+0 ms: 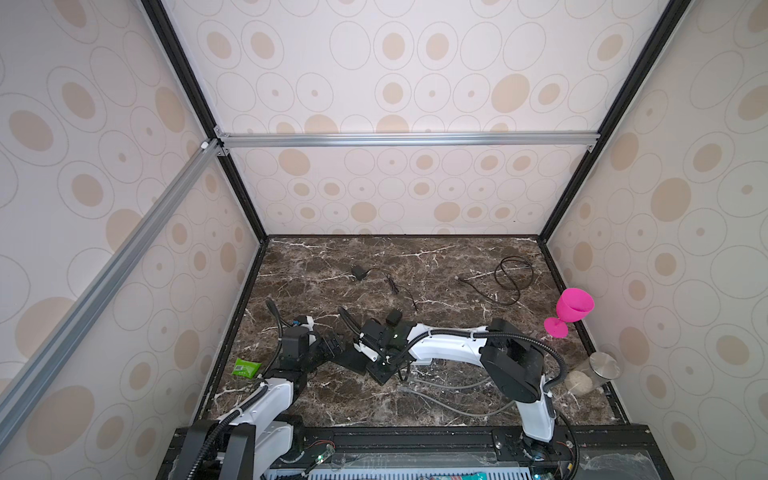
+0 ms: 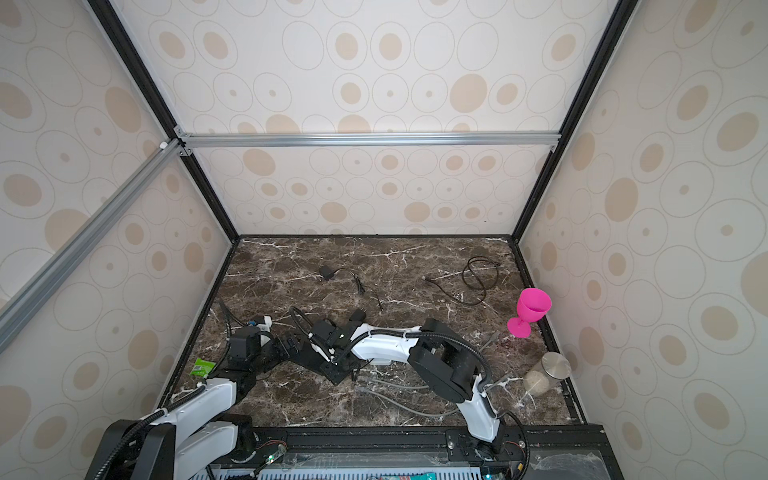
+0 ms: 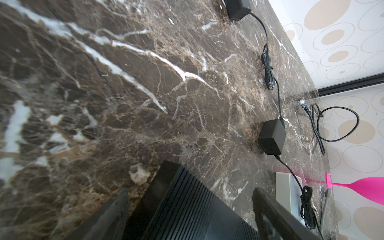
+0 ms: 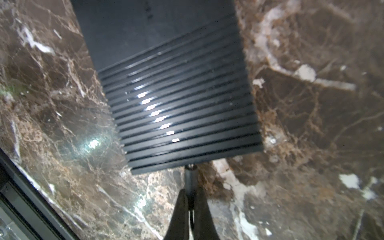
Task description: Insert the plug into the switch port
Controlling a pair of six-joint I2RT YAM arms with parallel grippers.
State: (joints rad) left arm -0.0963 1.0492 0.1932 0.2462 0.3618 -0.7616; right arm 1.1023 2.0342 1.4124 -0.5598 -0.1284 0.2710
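At worktop (image 1: pixel 436 257) front: right gripper (image 4: pixel 191 194) pinched on plug (image 4: pixel 190 174), plug tip at switch (image 4: pixel 172 93) edge; left gripper (image 3: pixel 190 192) spread wide, jaws straddling switch.

Soft even light off pale walls (image 1: pixel 415 83) in both top views, edges bowed; white glare streaks on the ribbed switch (image 4: pixel 176 99), hazy glint on the marble tabletop (image 4: pixel 93 143); wrist views smeared, foreground out of focus

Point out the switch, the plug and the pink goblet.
switch (image 4: pixel 176 108): right wrist view, ribbed top face.
plug (image 4: pixel 190 176): right wrist view, barrel at the switch's edge.
pink goblet (image 1: pixel 577 302): a top view, bowl.
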